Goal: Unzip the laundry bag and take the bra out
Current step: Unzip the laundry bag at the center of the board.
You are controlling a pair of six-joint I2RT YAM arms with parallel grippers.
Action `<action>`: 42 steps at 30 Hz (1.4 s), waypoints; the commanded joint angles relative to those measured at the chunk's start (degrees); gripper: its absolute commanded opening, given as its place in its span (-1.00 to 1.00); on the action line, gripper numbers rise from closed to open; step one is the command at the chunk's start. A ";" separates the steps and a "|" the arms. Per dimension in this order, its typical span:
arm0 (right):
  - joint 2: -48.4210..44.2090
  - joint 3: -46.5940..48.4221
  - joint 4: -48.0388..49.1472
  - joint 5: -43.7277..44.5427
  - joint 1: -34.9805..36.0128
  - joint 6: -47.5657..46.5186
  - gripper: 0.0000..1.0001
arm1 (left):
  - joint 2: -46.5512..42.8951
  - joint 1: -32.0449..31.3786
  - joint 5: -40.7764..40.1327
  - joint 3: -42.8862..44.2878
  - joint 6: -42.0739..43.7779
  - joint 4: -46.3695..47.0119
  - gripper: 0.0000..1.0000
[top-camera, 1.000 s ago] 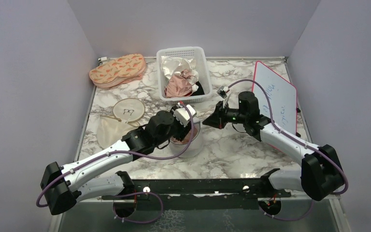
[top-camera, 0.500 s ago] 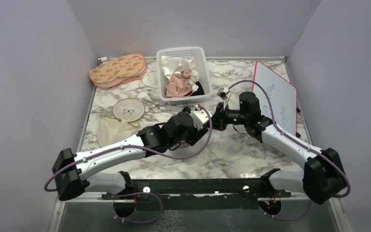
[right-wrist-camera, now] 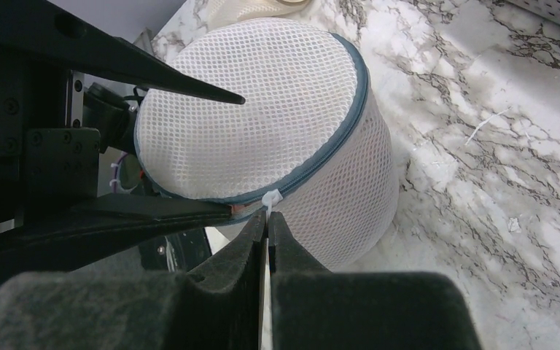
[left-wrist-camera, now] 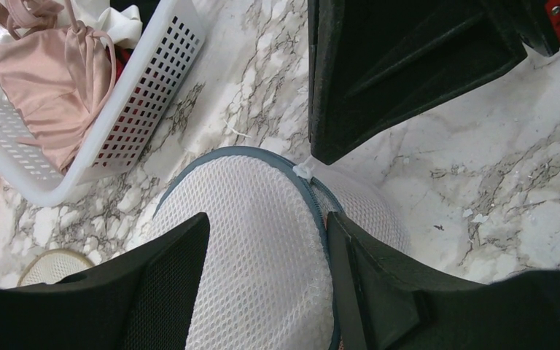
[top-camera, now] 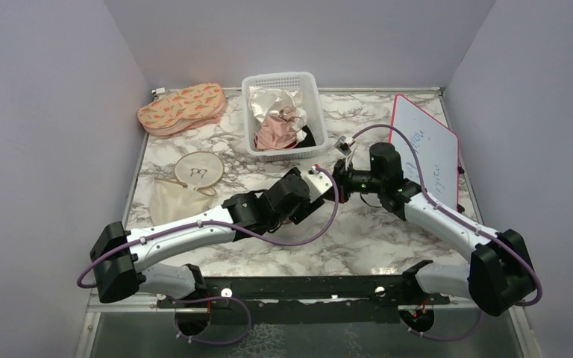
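White mesh laundry bag (right-wrist-camera: 262,138) stands on the marble table (top-camera: 388,239) near the basket (top-camera: 283,112). The left gripper (left-wrist-camera: 262,284), arm reaching far forward, straddles the bag with jaws spread. The right gripper (right-wrist-camera: 268,226) reaches leftward, jaws pinching the white zip pull (right-wrist-camera: 270,197).

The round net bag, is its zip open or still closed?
Mostly closed: the laundry bag rim runs unbroken on top; a small gap shows by the white pull, pinched by the right gripper.

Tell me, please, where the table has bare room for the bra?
Bare marble lies between the whiteboard and the arms' base rail, right of the laundry bag. Left is crowded: basket, cloth pouch, round hoop.
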 commanded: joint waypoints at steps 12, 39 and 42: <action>2.70 -0.17 1.55 -1.84 0.44 -0.32 -0.98 | 1.83 -0.47 -1.16 0.64 2.55 -0.11 -0.90; 9.83 7.55 1.24 5.12 0.44 -2.90 -0.98 | -15.02 -0.65 10.73 2.11 4.43 -3.01 -1.00; 11.62 8.88 1.38 1.95 0.44 -4.51 -0.98 | -15.61 -0.78 11.58 2.67 4.89 -2.99 -1.00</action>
